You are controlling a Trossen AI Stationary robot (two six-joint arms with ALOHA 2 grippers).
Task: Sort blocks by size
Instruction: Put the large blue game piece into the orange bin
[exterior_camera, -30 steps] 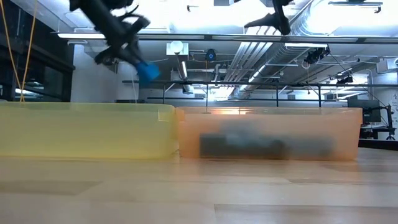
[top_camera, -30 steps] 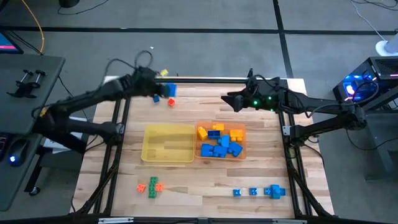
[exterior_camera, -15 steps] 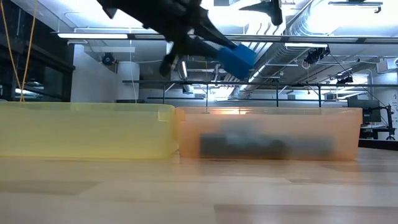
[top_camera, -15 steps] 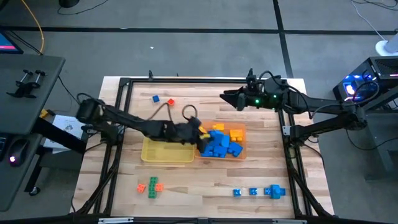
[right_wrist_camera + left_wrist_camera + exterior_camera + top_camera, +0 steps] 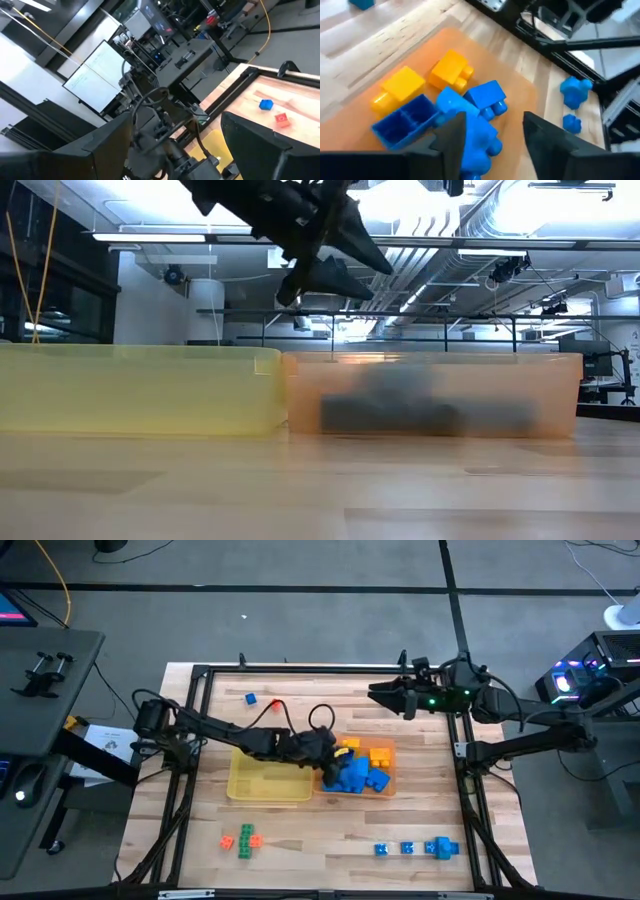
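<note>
My left gripper [image 5: 328,745] is open and empty above the left end of the translucent orange tray [image 5: 393,778]. In the left wrist view its fingers [image 5: 452,137] stand apart over the larger blue blocks [image 5: 482,97] and yellow blocks [image 5: 400,85] piled in that tray. The low view shows the gripper [image 5: 372,280] well above the tray [image 5: 430,385]. The yellow tray [image 5: 265,778] beside it holds no blocks. My right gripper [image 5: 375,692] is open and empty, held high near the table's far right.
A tiny blue block [image 5: 250,698] and a red one [image 5: 274,704] lie at the far left. Orange and green blocks [image 5: 240,839] lie near left. Blue blocks [image 5: 420,848] lie near right. A black frame [image 5: 300,667] borders the table.
My left gripper has carried a larger blue block from the table's far left toward the right, to above the orange tray. There it has opened, and the block has dropped onto the pile in the tray. My right gripper has drawn slightly toward the right edge.
</note>
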